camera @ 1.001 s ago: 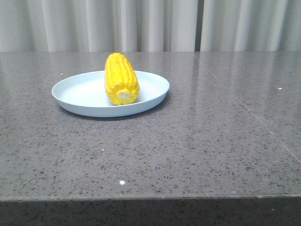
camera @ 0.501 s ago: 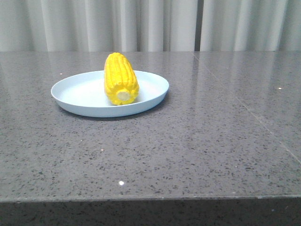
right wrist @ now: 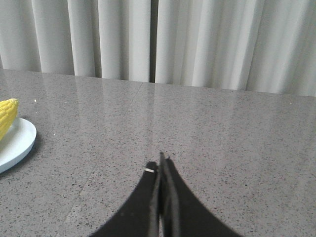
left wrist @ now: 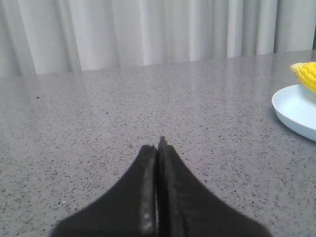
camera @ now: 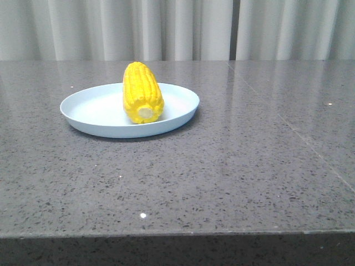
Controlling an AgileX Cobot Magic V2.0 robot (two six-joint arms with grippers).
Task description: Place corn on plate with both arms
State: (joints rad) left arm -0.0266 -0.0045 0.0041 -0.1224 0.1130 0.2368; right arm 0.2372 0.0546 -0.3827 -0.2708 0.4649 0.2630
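The corn lay on the pale blue plate, its cream stub end facing the front camera. The plate sat on the grey speckled counter, toward the left side, with white curtains behind. The left hand was clenched and held nothing, well apart from the plate. The right hand was likewise clenched and held nothing, over bare counter.
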